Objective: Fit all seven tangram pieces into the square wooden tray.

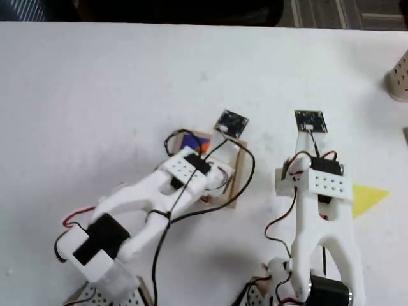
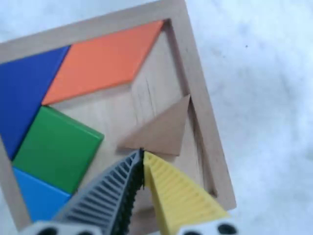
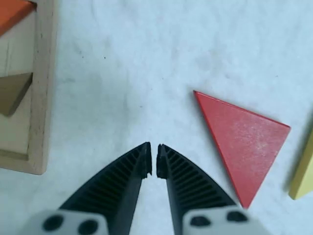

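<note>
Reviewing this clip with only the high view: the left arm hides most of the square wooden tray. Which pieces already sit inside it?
Observer: Five: a dark blue piece, an orange parallelogram, a green square, a light blue piece and a brown triangle, all inside the square wooden tray.
Operator: Does the left pincer hold anything?
Observer: No. It is shut and empty, tips at the brown triangle's edge.
Operator: Besides the yellow triangle, is anything else outside?
Observer: A red triangle lies flat on the white table, near the shut right pincer.
</note>
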Tool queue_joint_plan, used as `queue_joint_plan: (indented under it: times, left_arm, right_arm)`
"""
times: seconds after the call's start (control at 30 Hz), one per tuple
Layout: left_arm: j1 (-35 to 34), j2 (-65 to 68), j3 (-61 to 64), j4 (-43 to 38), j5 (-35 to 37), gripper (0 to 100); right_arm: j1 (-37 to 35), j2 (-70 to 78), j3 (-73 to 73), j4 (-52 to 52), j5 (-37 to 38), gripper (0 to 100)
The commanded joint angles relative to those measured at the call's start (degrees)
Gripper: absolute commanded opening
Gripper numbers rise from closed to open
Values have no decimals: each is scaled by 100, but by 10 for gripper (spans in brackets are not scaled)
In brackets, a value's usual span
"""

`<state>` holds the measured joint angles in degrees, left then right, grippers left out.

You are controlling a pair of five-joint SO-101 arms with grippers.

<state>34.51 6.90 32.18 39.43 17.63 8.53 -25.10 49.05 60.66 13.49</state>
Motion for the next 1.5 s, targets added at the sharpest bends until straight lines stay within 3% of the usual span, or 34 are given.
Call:
queue_joint_plan:
  times: [0.0, 0.83, 0.93, 1.17, 1.47]
  left_arm:
    - [-48, -22, -316, -299, 185, 21]
    - [-338, -57, -316, -536, 396, 22]
    - [-259, -180, -299, -448, 396, 22]
    - [787, -716, 167, -475, 387, 22]
    - [681, 374, -387, -352, 387, 22]
  right_arm:
    - [-66, -224, -26, -84, 79, 24]
    - [-66, -224, -26, -84, 79, 24]
    - [-66, -224, -26, -84, 79, 24]
    - [-66, -224, -26, -84, 79, 24]
    - [-66, -224, -26, -84, 79, 24]
